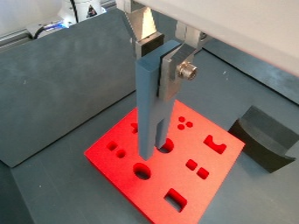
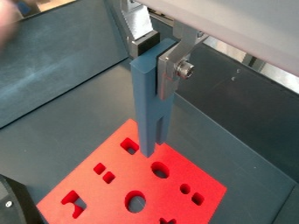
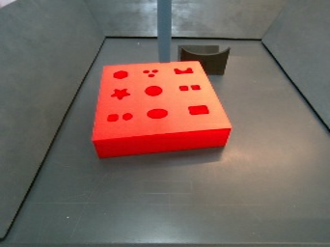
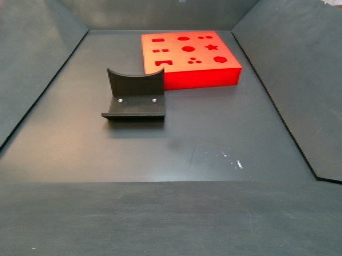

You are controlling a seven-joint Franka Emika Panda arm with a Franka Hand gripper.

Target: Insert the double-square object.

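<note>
Silver jaws of your gripper (image 1: 158, 66) pinched the upright grey-blue double-square object (image 1: 153, 105), holding it above the red block (image 1: 122, 162) with its prongs over the holes; a dark notched block (image 3: 206, 56) sat on the table (image 4: 174, 200) nearby.

Gripper (image 1: 160, 66) raised, pointing down, fingers (image 1: 173, 72) clamped on bar

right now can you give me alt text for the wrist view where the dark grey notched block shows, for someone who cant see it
The end effector holds the grey-blue double-square object upright, its two prongs hanging just above the red block, near the holes in the block's top. A dark grey block with a curved notch sits on the grey floor beside the red block.
</note>
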